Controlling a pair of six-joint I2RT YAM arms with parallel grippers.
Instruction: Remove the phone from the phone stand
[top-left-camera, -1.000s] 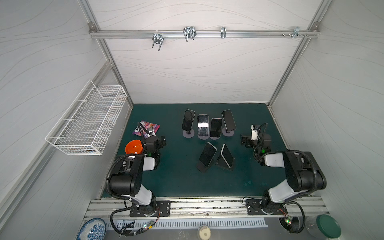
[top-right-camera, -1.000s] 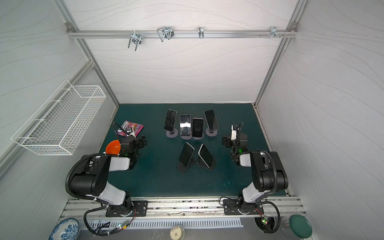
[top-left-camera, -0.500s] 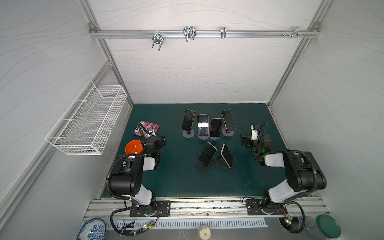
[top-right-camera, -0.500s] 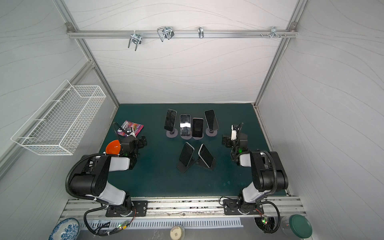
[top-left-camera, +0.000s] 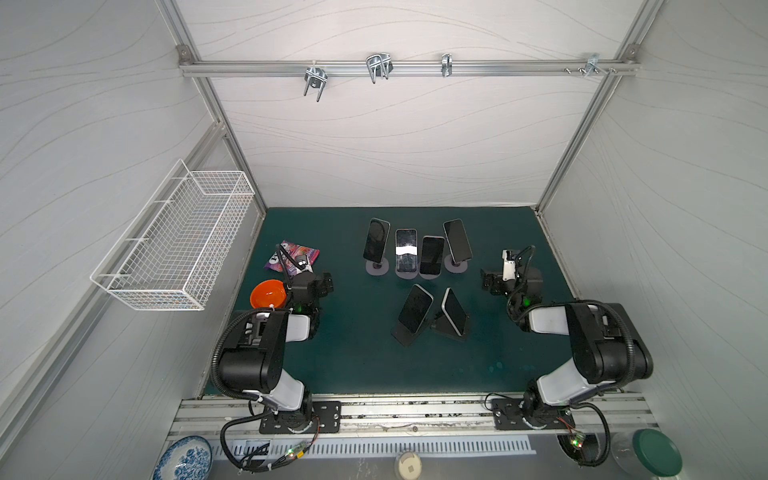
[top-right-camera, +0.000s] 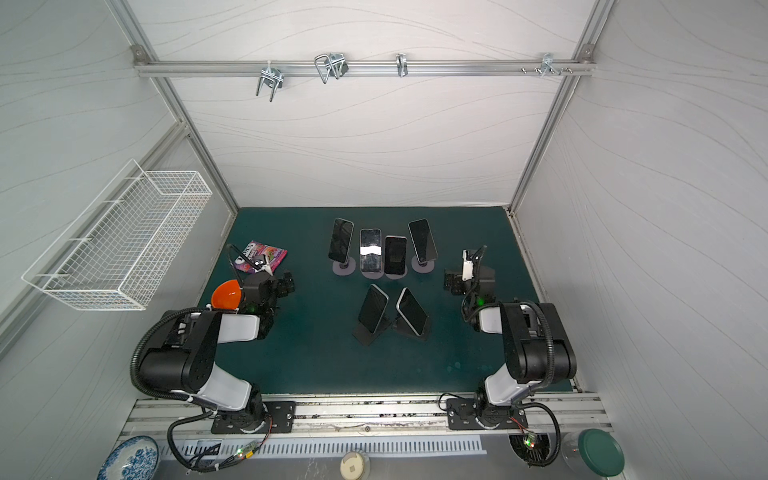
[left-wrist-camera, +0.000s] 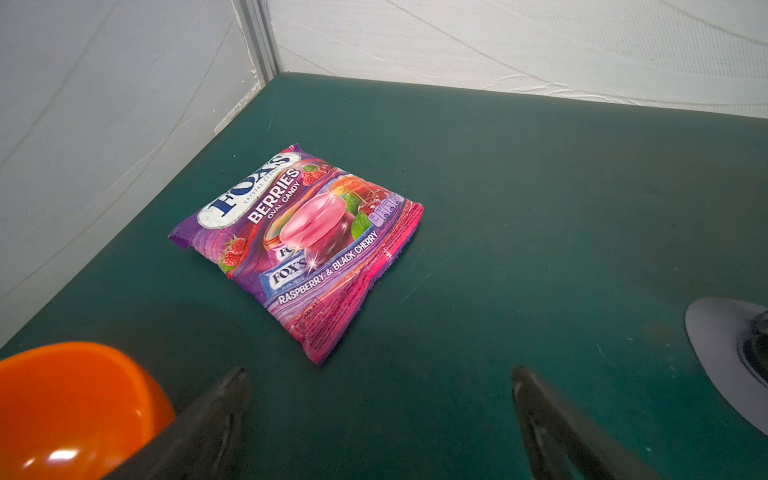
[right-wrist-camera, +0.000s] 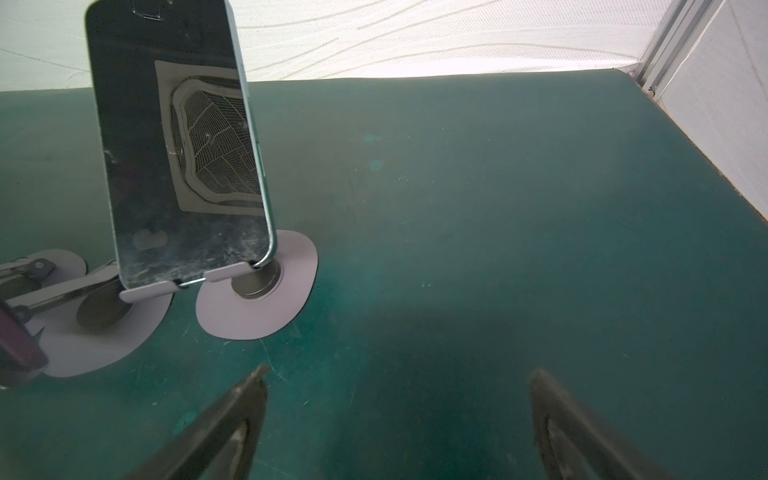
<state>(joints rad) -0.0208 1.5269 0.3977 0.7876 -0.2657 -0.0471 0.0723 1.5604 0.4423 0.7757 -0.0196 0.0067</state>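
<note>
Several dark-screened phones lean on stands on the green mat (top-left-camera: 365, 365). A back row runs from a phone (top-left-camera: 376, 240) on a round lilac stand (top-left-camera: 377, 267) to a phone (top-left-camera: 457, 242). Two more phones (top-left-camera: 415, 309) (top-left-camera: 454, 311) stand in front on black stands. My left gripper (top-left-camera: 324, 284) (left-wrist-camera: 378, 374) rests low at the left, open and empty. At the right, my right gripper (top-left-camera: 490, 282) (right-wrist-camera: 399, 374) is also open and empty. In the right wrist view the nearest phone (right-wrist-camera: 178, 158) sits upright on its lilac stand (right-wrist-camera: 257, 307), apart from the fingers.
A purple candy bag (left-wrist-camera: 299, 241) and an orange bowl (left-wrist-camera: 70, 407) lie close to the left gripper. A white wire basket (top-left-camera: 178, 241) hangs on the left wall. A blue plate (top-left-camera: 183, 459) and a green-lidded jar (top-left-camera: 648, 457) sit beyond the front rail.
</note>
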